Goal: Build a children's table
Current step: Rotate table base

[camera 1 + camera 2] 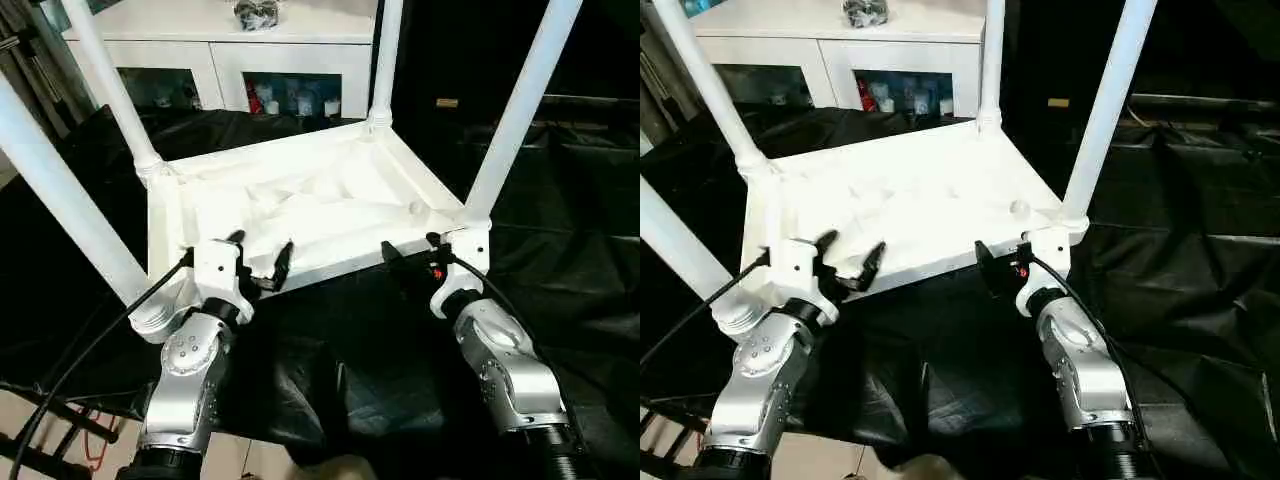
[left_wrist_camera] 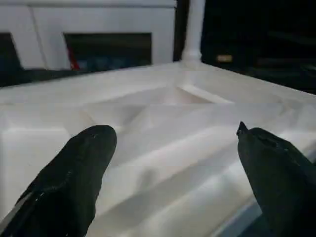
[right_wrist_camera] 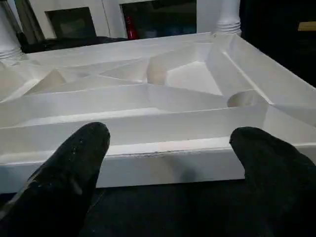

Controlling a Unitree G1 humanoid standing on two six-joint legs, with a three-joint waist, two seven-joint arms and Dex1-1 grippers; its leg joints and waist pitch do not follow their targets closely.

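Observation:
The children's table stands upside down on black cloth, its white tabletop (image 1: 310, 200) showing the ribbed underside. Four white legs rise from the corner sockets: near left (image 1: 60, 200), far left (image 1: 105, 80), far right (image 1: 385, 60) and near right (image 1: 520, 110). My left gripper (image 1: 262, 245) is open at the left part of the near rim, its fingers (image 2: 84, 163) spread just above the ribs and holding nothing. My right gripper (image 1: 408, 245) is open just short of the near rim by the near right socket, with its fingers (image 3: 74, 168) in front of the edge and empty.
A white cabinet (image 1: 270, 50) with glass doors stands behind the table. Wrinkled black cloth (image 1: 350, 340) covers the work surface and drapes down in front. A black cable (image 1: 90, 350) runs along my left arm, and an orange cable (image 1: 95, 450) lies on the floor at the lower left.

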